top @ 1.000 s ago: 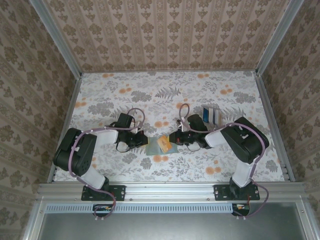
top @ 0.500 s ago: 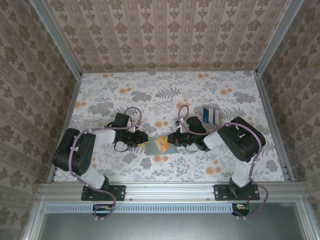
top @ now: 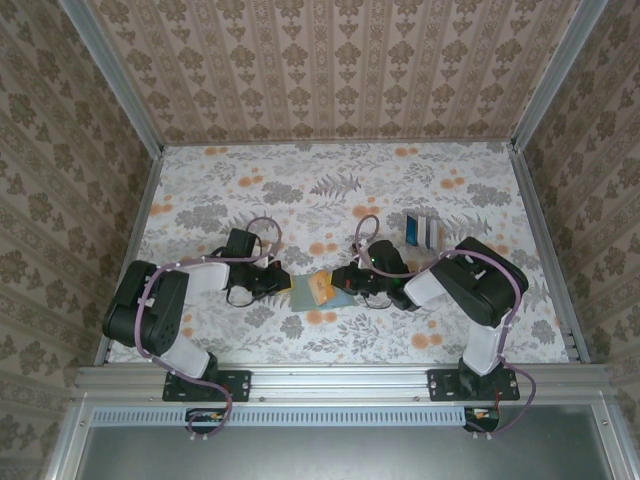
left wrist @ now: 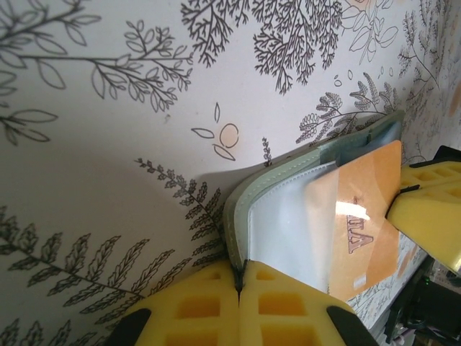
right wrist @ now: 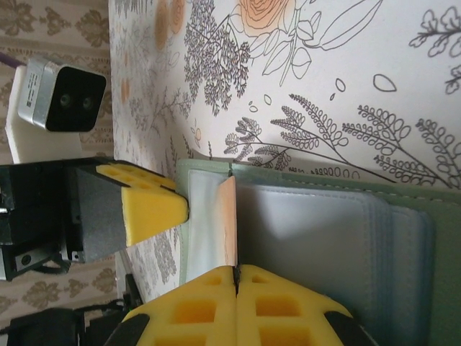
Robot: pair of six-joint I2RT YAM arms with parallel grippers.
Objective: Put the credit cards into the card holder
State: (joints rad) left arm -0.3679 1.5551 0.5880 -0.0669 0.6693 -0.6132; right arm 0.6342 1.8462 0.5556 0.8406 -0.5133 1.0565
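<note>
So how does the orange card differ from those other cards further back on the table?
The orange card is pinched in the right tool over the open card holder; the other cards lie loose on the table, untouched. It is orange-tan; they look blue and whitish. It sits near the table's middle; they lie further back and to the right. Both are small, thin rectangles.

The orange card (left wrist: pixel 360 209) carries one short word in dark brown capitals, lying sideways in the left wrist view; it seems to read "VISA" (the middle letters are blurred).
</note>
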